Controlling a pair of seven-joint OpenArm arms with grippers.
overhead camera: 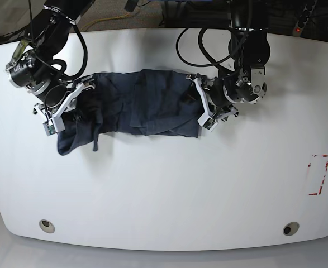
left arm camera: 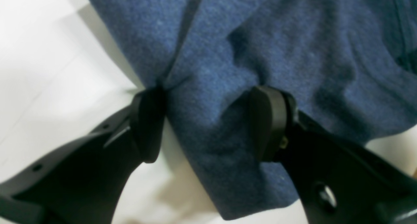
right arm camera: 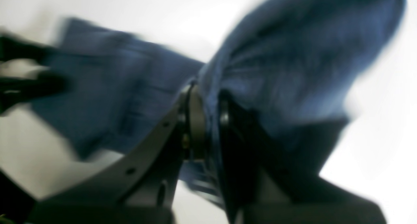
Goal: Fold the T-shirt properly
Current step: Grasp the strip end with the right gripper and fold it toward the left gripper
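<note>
The T-shirt (overhead camera: 141,103) is dark slate-blue and lies bunched in a long band across the far half of the white table (overhead camera: 164,190). At the shirt's right end in the base view, my left gripper (overhead camera: 204,107) stands open. In the left wrist view a thick fold of the T-shirt (left arm camera: 211,54) sits between its spread fingers (left arm camera: 148,126), with my left gripper (left arm camera: 208,93) low over the table. My right gripper (overhead camera: 69,109) is at the shirt's left end. It is shut on a raised pinch of the T-shirt (right arm camera: 293,54). The right wrist view is motion-blurred around my right gripper (right arm camera: 208,103).
A red-outlined rectangle (overhead camera: 318,174) is marked near the table's right edge. Two round fittings (overhead camera: 46,225) (overhead camera: 289,228) sit near the front edge. Cables (overhead camera: 203,53) loop over the table's back edge behind the arm that carries the left wrist camera.
</note>
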